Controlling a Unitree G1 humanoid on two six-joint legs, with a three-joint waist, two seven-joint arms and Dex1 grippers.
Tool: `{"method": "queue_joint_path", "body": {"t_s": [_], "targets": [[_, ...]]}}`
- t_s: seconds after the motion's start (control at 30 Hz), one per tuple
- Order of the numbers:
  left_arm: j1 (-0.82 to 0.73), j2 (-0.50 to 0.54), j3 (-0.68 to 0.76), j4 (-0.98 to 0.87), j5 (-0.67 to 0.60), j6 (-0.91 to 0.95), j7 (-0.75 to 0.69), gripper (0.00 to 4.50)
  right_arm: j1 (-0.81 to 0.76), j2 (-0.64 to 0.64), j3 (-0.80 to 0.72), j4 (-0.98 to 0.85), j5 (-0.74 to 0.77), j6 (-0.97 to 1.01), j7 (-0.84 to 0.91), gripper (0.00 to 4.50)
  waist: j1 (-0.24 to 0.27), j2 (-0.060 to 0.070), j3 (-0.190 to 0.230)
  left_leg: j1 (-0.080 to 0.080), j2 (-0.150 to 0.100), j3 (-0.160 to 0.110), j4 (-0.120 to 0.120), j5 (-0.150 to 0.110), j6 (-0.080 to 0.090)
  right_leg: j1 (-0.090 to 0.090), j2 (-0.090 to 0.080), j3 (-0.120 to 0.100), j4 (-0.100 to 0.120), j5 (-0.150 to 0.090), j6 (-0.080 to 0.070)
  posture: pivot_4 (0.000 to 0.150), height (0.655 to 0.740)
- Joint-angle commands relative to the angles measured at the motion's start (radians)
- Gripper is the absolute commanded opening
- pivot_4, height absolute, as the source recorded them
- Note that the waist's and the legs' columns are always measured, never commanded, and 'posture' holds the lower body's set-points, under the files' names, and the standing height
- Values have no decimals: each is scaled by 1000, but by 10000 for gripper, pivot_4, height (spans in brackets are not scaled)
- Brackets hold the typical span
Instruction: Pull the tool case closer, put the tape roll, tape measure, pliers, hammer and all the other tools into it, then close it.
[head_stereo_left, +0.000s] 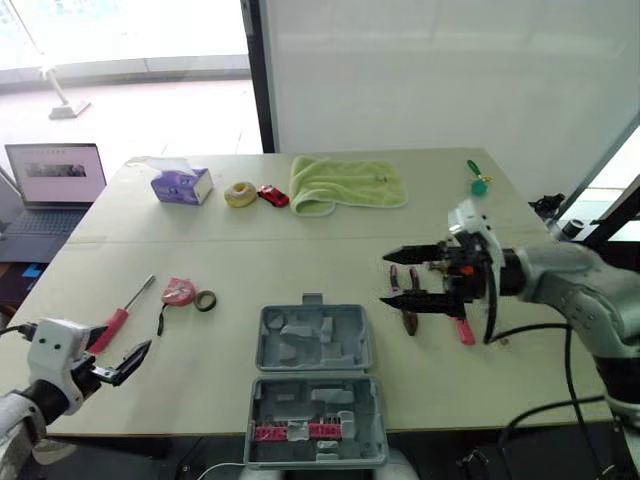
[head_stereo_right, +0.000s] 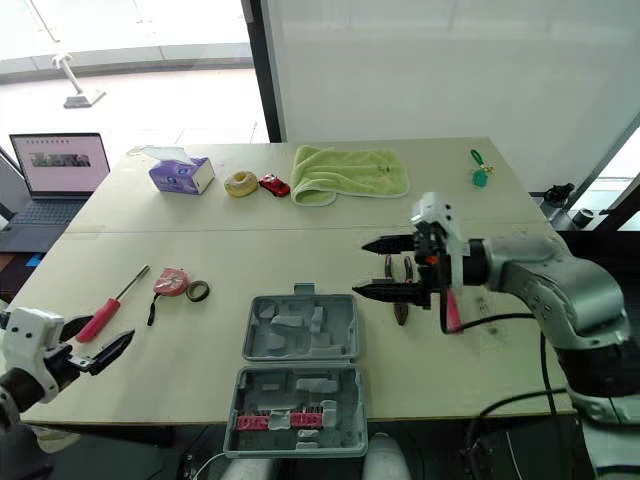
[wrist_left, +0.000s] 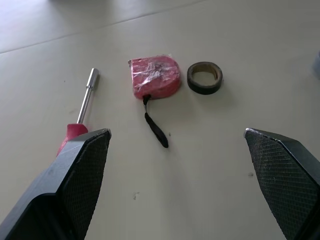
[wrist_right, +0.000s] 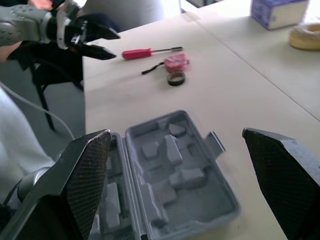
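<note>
The grey tool case (head_stereo_left: 315, 385) lies open at the table's front edge, its lid (wrist_right: 175, 165) flat toward the middle of the table. A red tape measure (wrist_left: 155, 77), a black tape roll (wrist_left: 204, 77) and a red-handled screwdriver (wrist_left: 82, 117) lie left of the case. My left gripper (wrist_left: 176, 131) is open, low at the front left, just short of them. Red-handled pliers (head_stereo_left: 408, 300) and another red handle (head_stereo_left: 465, 330) lie right of the case. My right gripper (head_stereo_left: 384, 279) hangs open above the pliers, pointing toward the case.
Along the far side lie a purple tissue box (head_stereo_left: 180, 185), a yellow tape roll (head_stereo_left: 240, 193), a red toy car (head_stereo_left: 272, 195), a green towel (head_stereo_left: 345, 183) and a small green object (head_stereo_left: 478, 180). A laptop (head_stereo_left: 55, 180) stands off the table's left.
</note>
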Motion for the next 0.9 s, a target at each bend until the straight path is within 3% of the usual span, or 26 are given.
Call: {"method": "queue_joint_path", "body": {"t_s": [0.03, 0.23, 0.37, 0.53, 0.73, 0.83, 0.9], "targets": [[37, -36, 14, -133, -11, 47, 73, 44874, -68, 18, 51, 18, -36, -21, 61, 44463, 4, -3, 1, 0, 0, 0, 0, 0, 0, 0, 0, 0, 0, 0, 0, 1500, 7367], [51, -117, -45, -252, 3, 137, 190, 44874, -109, 32, 120, 35, -94, -41, 122, 44463, 14, -3, 1, 0, -1, 1, 0, 0, 0, 0, 0, 0, 0, 0, 0, 1500, 7367], [-71, -112, -139, -226, 28, 209, 249, 44874, -85, -4, 130, -6, -123, -50, 154, 44463, 27, -3, 2, 0, -1, 1, 1, 0, 0, 0, 1, 0, 0, 0, -1, 1500, 7367], [-330, -130, -261, -87, 86, 324, 360, 44874, -59, -20, 97, -66, -106, -7, 128, 44463, 25, -4, 2, 0, -3, 1, 2, 0, 0, 2, 1, -2, 1, 2, 3, 1500, 7367], [-560, -170, -401, 181, 176, 264, 363, 44874, -21, -75, 87, -167, -85, 52, 127, 44463, 15, -4, 2, 0, -4, 1, 2, 1, -1, 1, 2, -2, 2, 3, 4, 1500, 7367], [-635, -208, -446, 276, 207, 238, 376, 37101, -17, -78, 77, -192, -86, 69, 101, 45000, 14, -4, 2, 0, -4, 2, 1, 1, -1, 0, 2, -2, 3, 3, 4, 1500, 7367], [-651, -221, -459, 298, 231, 246, 397, 27824, -7, -88, 68, -208, -81, 82, 95, 45000, 17, -5, 3, 0, -4, 1, 2, 1, -1, 0, 2, -2, 3, 3, 4, 1500, 7367]]}}
